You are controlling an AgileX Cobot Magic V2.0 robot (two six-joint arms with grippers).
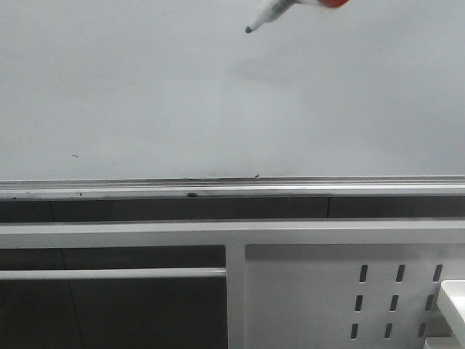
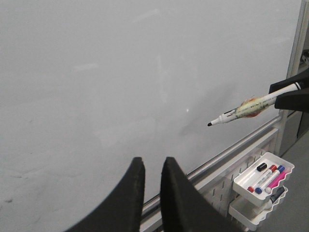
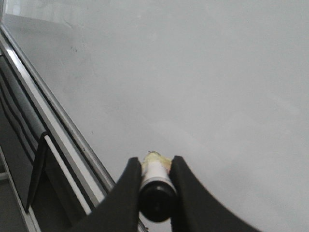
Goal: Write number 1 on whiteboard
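Observation:
The whiteboard (image 1: 145, 87) fills the upper half of the front view, pale grey and glossy, with a silver strip (image 1: 232, 187) along its lower edge. No number 1 shows on it in any view. My right gripper (image 3: 156, 164) is shut on a white marker (image 3: 155, 193) with a black rear end. The marker (image 1: 272, 13) slants in from the top edge of the front view, black tip (image 1: 249, 30) down-left, close to the board. Whether the tip touches I cannot tell. The left wrist view shows the marker (image 2: 241, 110) in the right gripper (image 2: 289, 94). My left gripper (image 2: 153, 164) is slightly open and empty, facing the whiteboard (image 2: 96, 72).
Two white trays (image 2: 263, 176) with several markers hang on the slotted white panel (image 1: 349, 291) below the board, to the right. A tray corner (image 1: 454, 302) shows at the front view's right edge. Small dark specks (image 1: 75, 155) mark the board. The board's frame (image 2: 294, 58) ends at the right.

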